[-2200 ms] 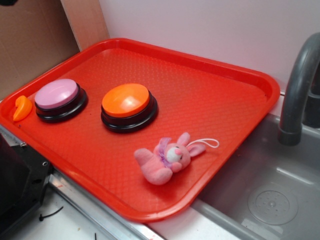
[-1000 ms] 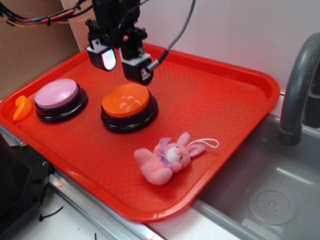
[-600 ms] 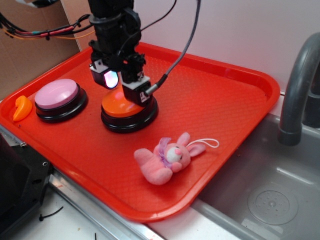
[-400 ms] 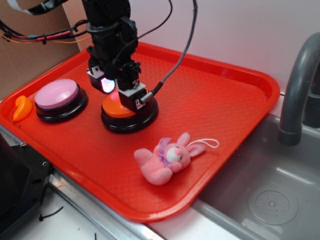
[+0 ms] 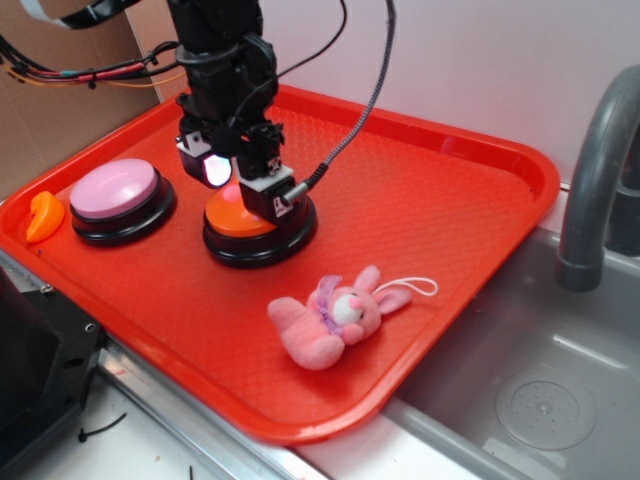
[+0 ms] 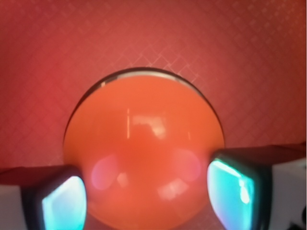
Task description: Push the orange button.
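On the red tray point(image 5: 440, 200), left of centre, the orange button point(image 5: 232, 214) sits under the gripper point(image 5: 240, 178), jaws spread to either side of its dome. It looks rigid, glossy and slippery; best pressed straight down at the crown, not gripped

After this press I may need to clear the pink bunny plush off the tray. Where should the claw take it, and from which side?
Take the pink bunny plush across its soft body, coming straight down from above. It lies flat on the red tray with open space around it, so the fingers can straddle its narrow width. Avoid the thin white loop; it would likely slip.
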Controlling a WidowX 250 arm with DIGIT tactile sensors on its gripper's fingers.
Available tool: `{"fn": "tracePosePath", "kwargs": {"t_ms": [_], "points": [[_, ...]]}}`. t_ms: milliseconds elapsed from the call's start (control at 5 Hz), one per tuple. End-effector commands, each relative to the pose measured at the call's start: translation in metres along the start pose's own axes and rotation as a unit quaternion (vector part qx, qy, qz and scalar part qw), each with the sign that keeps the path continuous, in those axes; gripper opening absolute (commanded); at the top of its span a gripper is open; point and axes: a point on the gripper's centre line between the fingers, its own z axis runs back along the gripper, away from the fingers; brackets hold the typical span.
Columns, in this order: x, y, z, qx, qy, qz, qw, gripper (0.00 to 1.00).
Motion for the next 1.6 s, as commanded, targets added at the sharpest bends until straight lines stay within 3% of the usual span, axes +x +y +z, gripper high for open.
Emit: {"fn": "tracePosePath", "kwargs": {"t_ms": [0,400,1400], "points": [[0.006,0.002,0.035,0.022,-0.020,-0.003,1.000,1.00],[0.008,0.007,0.062,0.016,-0.021,0.015,1.000,1.00],[0.003,0.009,0.081,0.026,-0.023,0.031,0.999,1.00]]}}
